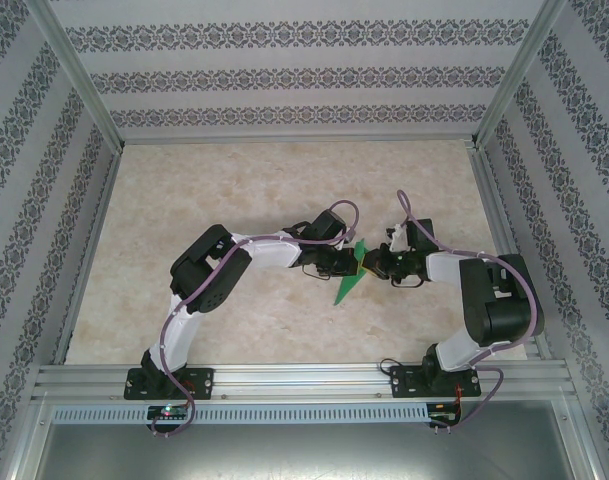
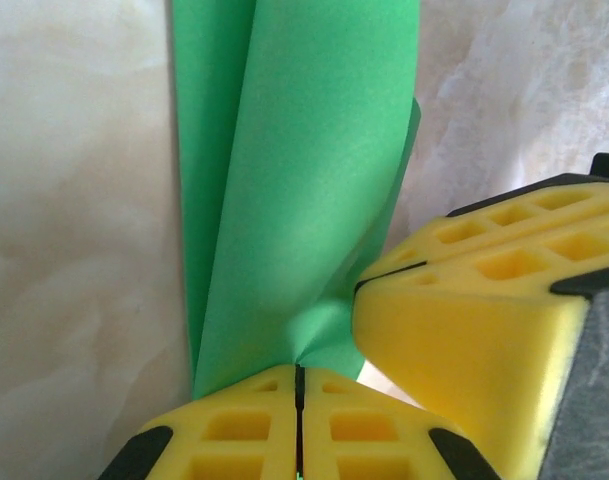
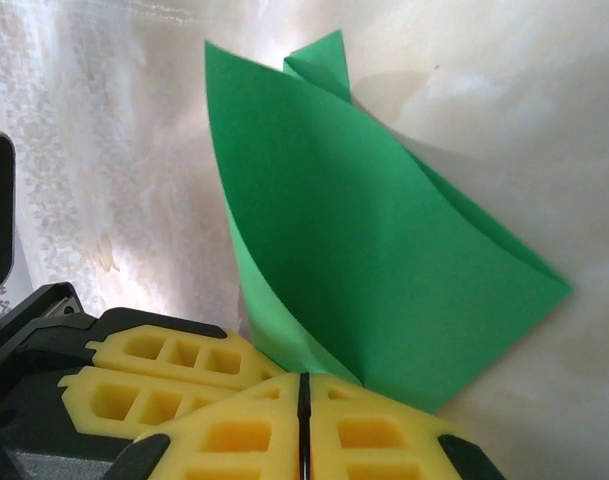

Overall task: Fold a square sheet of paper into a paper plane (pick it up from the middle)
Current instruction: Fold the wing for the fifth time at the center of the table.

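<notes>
Evidently the folding is at an early stage: the square sheet of paper (image 1: 350, 280) is only loosely bent over, tip toward 7 o'clock, at the centre of the tabletop (image 1: 264, 180). The left tool (image 2: 298, 400), at its 9 o'clock, and the right tool (image 3: 304, 400), at 3 o'clock, are both clamped on its edge. In my judgement, most of the creases and set-down remain.

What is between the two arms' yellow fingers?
A folded sheet of bright green paper, pinched by the left fingers and right fingers, seen in the top view.

Bright green paper, yellow fingers (image 3: 234, 440), beige marbled table (image 1: 284, 180), floral-striped walls (image 1: 304, 75)
</notes>
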Available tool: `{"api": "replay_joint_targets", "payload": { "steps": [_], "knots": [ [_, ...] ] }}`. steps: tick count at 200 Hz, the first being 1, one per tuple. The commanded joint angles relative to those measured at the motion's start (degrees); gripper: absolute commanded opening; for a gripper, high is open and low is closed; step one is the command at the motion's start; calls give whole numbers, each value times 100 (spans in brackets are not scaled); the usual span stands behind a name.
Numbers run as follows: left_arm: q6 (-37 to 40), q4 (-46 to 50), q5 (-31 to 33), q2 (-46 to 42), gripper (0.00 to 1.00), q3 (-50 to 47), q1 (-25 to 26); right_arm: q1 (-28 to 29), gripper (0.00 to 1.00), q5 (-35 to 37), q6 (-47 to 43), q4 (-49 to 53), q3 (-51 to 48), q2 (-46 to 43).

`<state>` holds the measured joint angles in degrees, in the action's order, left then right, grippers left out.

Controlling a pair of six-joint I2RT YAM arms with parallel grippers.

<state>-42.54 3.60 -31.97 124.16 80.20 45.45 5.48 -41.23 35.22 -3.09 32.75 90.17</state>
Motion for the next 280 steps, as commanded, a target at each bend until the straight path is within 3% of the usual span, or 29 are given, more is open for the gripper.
{"api": "replay_joint_targets", "payload": {
  "steps": [1, 112, 200, 280],
  "knots": [
    [169, -4, -151, 133, 9, -70, 113, 128, 9, -28, -104, 135, 56, 74],
    [281, 118, -303, -102, 9, 53, 164, 400, 7, 935, -358, 1041, 87, 86],
    [709, 848, 314, -910, 9, -329, 315, 577, 7, 1423, -385, 1402, 257, 203],
    [825, 1007, 454, -950, 8, -585, 482, 581, 6, 1516, -339, 1486, 249, 154]
  ]
}}
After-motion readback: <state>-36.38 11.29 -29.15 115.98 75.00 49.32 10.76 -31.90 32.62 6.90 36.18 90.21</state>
